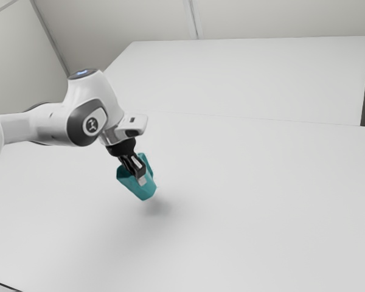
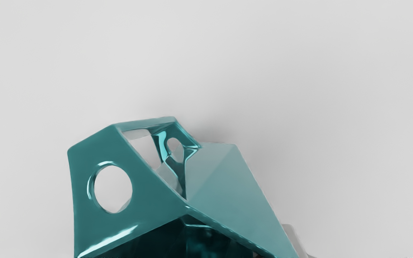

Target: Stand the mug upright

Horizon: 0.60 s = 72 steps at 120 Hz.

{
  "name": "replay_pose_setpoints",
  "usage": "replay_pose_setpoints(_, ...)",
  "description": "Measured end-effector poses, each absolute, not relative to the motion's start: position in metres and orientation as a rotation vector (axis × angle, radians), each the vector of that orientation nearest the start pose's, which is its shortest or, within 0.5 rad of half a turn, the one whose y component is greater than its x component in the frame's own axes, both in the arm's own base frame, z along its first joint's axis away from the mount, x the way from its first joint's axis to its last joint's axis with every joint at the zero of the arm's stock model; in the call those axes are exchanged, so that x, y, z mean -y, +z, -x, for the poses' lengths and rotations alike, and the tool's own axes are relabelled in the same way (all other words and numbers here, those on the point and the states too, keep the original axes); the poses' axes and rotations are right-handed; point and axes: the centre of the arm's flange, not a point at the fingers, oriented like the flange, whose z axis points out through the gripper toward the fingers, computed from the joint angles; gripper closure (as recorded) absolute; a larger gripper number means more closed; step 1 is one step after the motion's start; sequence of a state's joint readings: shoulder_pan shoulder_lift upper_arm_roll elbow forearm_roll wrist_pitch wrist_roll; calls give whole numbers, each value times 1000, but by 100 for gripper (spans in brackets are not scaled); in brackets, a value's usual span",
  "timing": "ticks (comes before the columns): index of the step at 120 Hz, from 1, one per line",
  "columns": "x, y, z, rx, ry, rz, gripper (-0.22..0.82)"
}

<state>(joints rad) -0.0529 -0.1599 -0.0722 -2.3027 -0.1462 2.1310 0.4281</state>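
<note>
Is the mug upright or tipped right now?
Tipped: in the exterior view, the mug leans at a slant in the jaws rather than standing straight.

Gripper [image 1: 141, 177] is matte black, two slim angular fingers [image 1: 132, 165], light strip along one. Fingertip pad [image 2: 289, 233] is pale grey, rounded corner. Just above the jaws: chunky black mount [image 1: 121, 147]. Next up, silvery white flange [image 1: 112, 134] with a boxy white block [image 1: 137, 124] sticking out, small dark rectangle on it. Further up from the jaws: smooth white wrist housing [image 1: 100, 90], dark grey round cap [image 1: 83, 74] on top with a small blue marking. Side has a dark grey surround [image 1: 79, 129], white inset, round badge [image 1: 92, 125] with black logo. Farthest from the jaws: glossy white forearm [image 1: 48, 123], dark trim along its edges.
</note>
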Motion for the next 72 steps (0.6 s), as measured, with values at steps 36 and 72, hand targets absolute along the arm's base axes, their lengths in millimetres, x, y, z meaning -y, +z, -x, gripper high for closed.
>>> replay_pose_setpoints(36, 36, 400, -458, -607, 55, 3070, 78)
replay_pose_setpoints(72, 32, 382, -454, -492, -80, 3003, 78)
